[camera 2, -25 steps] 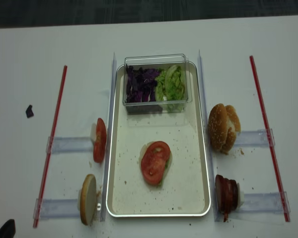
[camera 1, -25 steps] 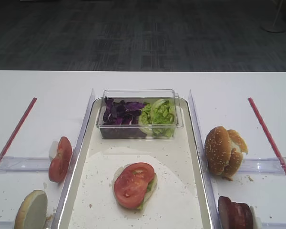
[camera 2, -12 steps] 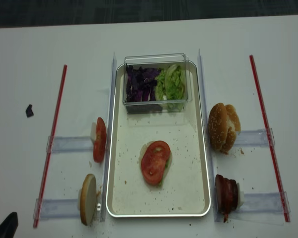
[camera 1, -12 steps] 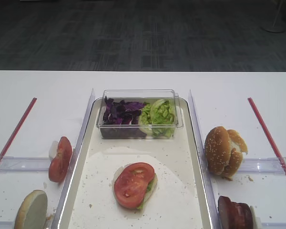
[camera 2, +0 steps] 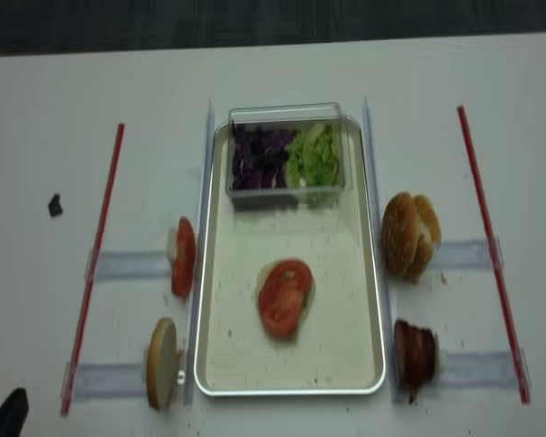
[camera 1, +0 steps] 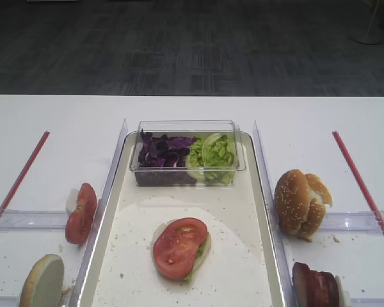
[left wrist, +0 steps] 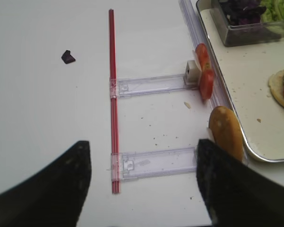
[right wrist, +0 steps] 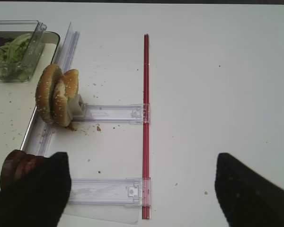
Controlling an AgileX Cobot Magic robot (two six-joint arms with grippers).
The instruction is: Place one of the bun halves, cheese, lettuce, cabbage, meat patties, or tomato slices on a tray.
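- Tomato slices: one slice [camera 1: 178,247] lies flat on the tray [camera 1: 256,192], stacked over a pale bun half with green leaf showing at its edge; it sits well ahead and to the right of the left gripper [left wrist: 142,182].
- More tomato slices [left wrist: 204,72] stand on edge against a small white block at the end of a clear rail, ahead of the left gripper's right finger [left wrist: 236,189] and just outside the tray rim.
- Left gripper: its two dark fingers stand wide apart at the bottom of the left wrist view with nothing between them, hovering over the white table [left wrist: 47,104]. In the realsense view only a dark tip [camera 2: 7,414] shows at the lower left corner.
- A bun half [left wrist: 226,132] stands on edge just ahead of the left gripper's right finger, beside the tray's near corner.
- A red strip [left wrist: 113,94] runs forward from between the left fingers; a small dark purple scrap [left wrist: 68,57] lies well ahead to the left.
- Right gripper [right wrist: 142,189]: its fingers are spread wide and hold nothing.
- Meat patties [right wrist: 16,168] stand on edge just beside the right gripper's left finger [right wrist: 35,194]; I cannot tell whether they touch.
- Two sesame bun halves [right wrist: 57,94] lean together on edge ahead of that finger, by the tray rim.
- A clear plastic box [camera 1: 187,153] rests on the tray's far end, holding purple cabbage [camera 1: 161,150] on the left and lettuce [camera 1: 212,153] on the right.
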